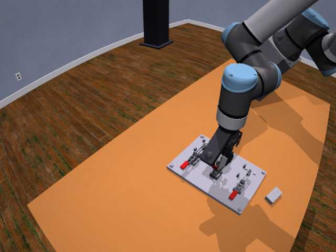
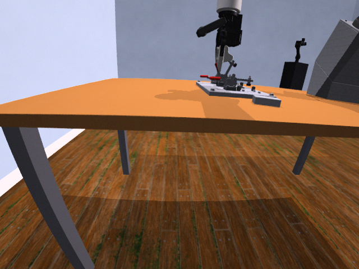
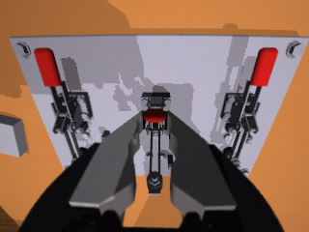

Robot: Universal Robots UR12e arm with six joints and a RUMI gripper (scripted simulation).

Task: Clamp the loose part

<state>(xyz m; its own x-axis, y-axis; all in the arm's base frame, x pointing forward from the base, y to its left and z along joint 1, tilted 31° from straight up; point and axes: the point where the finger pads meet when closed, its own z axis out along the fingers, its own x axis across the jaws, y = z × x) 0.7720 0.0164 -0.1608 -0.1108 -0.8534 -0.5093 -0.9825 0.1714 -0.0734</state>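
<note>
The grey fixture plate [image 1: 215, 173] lies on the orange table with three toggle clamps. My gripper [image 1: 217, 166] is over the middle clamp and is shut on its red handle [image 3: 154, 115], which stands raised and tilted above the plate [image 2: 216, 66]. The left clamp's handle [image 3: 47, 66] and the right clamp's handle [image 3: 266, 66] lie low and point toward the plate's edge. The loose part, a flat grey block [image 1: 273, 195], lies on the table beside the plate's right end, apart from it; it also shows in the wrist view [image 3: 11, 134]. The nests' pads are mostly hidden by my fingers.
The arm's grey and blue joints [image 1: 238, 89] hang over the back of the plate. A black pillar [image 1: 156, 22] stands on the wooden floor far behind the table. The table's front edge is well away from the plate.
</note>
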